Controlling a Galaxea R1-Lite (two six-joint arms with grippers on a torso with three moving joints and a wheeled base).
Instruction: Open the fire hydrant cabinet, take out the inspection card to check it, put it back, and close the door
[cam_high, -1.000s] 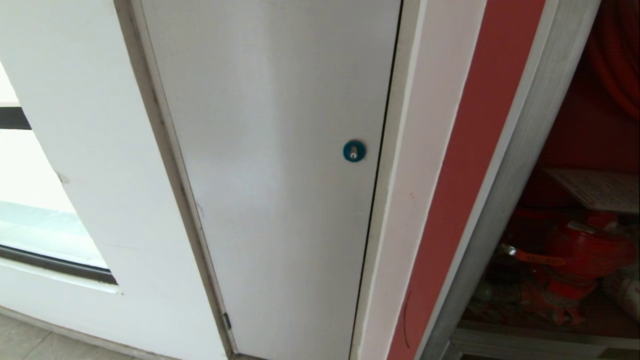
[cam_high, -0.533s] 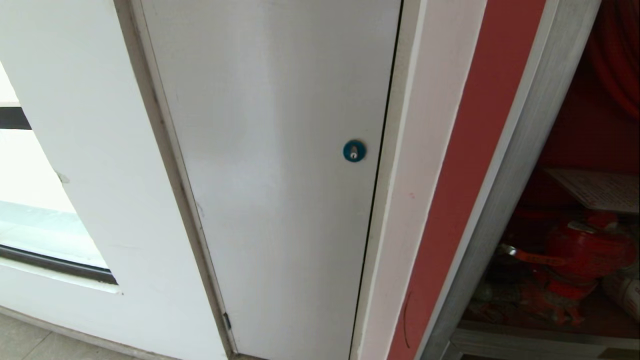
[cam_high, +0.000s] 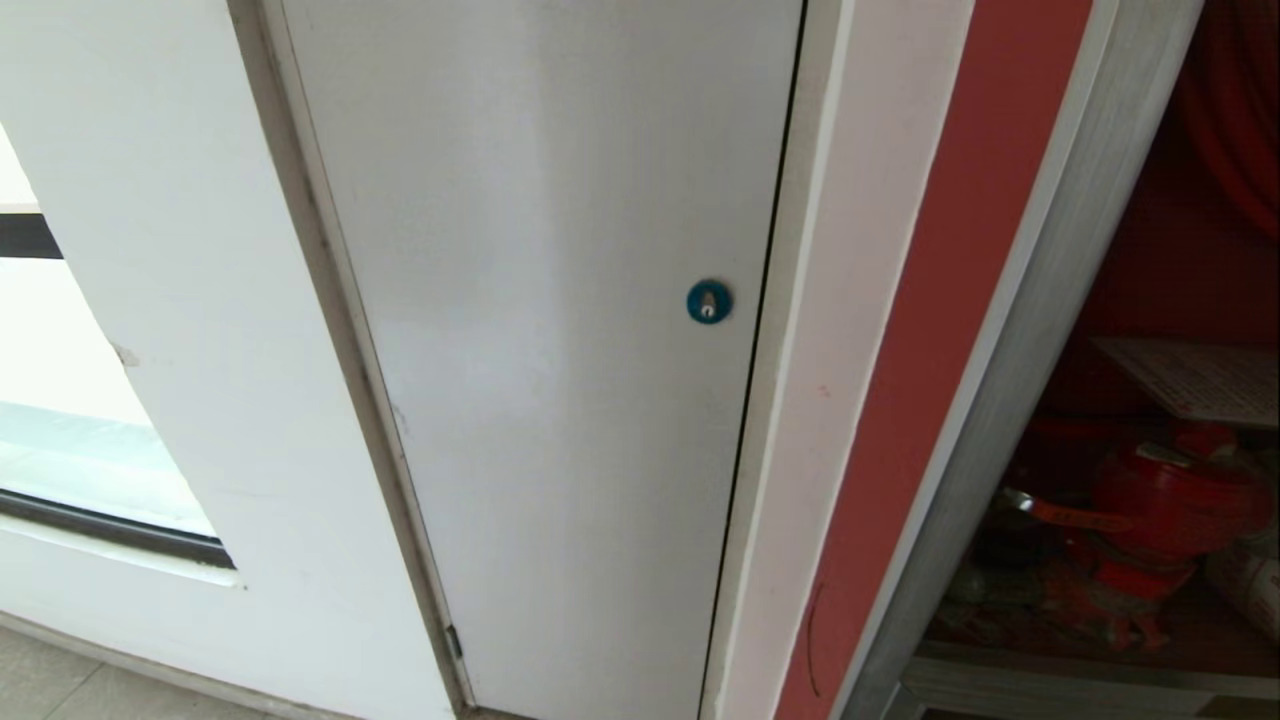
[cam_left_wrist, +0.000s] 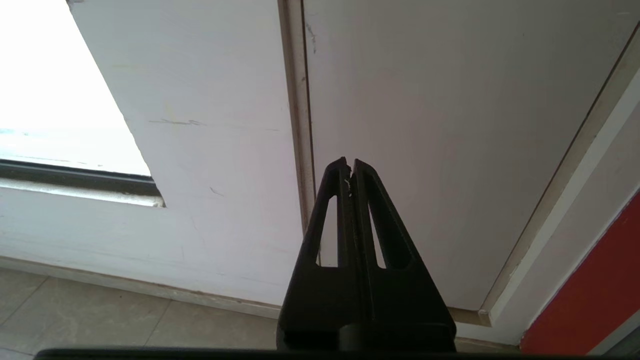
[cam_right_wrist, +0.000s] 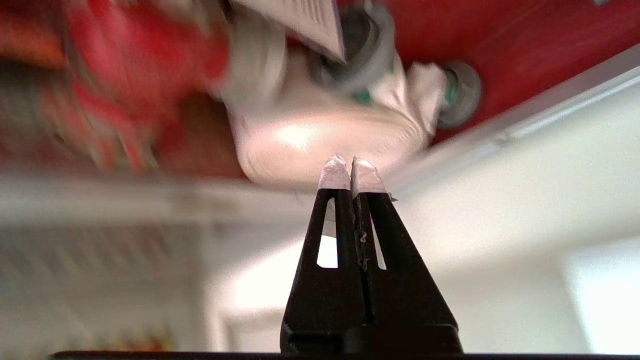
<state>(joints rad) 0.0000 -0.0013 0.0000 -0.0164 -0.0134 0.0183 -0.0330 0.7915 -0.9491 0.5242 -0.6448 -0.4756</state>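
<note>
The fire hydrant cabinet (cam_high: 1010, 330) stands open at the right of the head view, its brushed-metal frame running diagonally beside a red strip of wall (cam_high: 920, 330). Inside the red interior, the inspection card (cam_high: 1195, 378) lies tilted above a red valve body (cam_high: 1160, 505); the card's lower corner (cam_right_wrist: 305, 20) also appears in the right wrist view. The door of the cabinet is not visible in any view. To the left of the cabinet is a plain grey-white door (cam_high: 560, 350) with a round blue lock (cam_high: 708, 301), and further left a window (cam_high: 60, 440).

The right gripper (cam_right_wrist: 350, 167) has its fingers pressed together, holding nothing; it points into the cabinet's lower part, near a pale rolled hose (cam_right_wrist: 320, 135), without visible contact. The left gripper (cam_left_wrist: 349, 167) is likewise closed and empty, hanging low before the grey-white door's hinge edge, above the tiled floor (cam_left_wrist: 100, 315). Neither arm appears in the head view.
</note>
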